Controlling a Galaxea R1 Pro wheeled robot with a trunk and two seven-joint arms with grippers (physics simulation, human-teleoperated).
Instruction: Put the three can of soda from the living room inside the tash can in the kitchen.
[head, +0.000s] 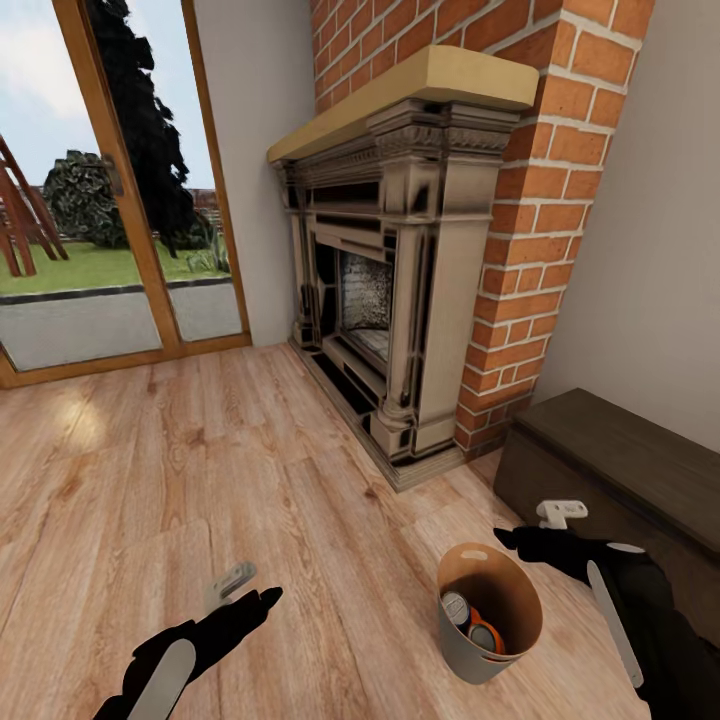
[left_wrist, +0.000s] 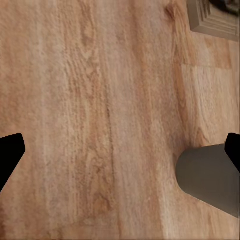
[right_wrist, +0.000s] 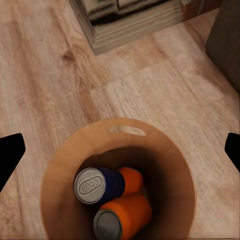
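Note:
The tash can, grey outside and copper-brown inside, stands on the wood floor in front of the fireplace. Inside it lie the three cans of soda: a dark blue one with a silver top, an orange one beside it, and a second orange one partly hidden behind both. In the head view the blue can and an orange can show. My right gripper hangs open just above the pail's rim, holding nothing. My left gripper is open over bare floor, left of the pail's grey wall.
A pale-framed fireplace set in a red-brick chimney stands ahead. A low dark wooden bench sits against the right wall, close behind the right arm. A wood-framed glass door is at the far left. Wood floor spreads between.

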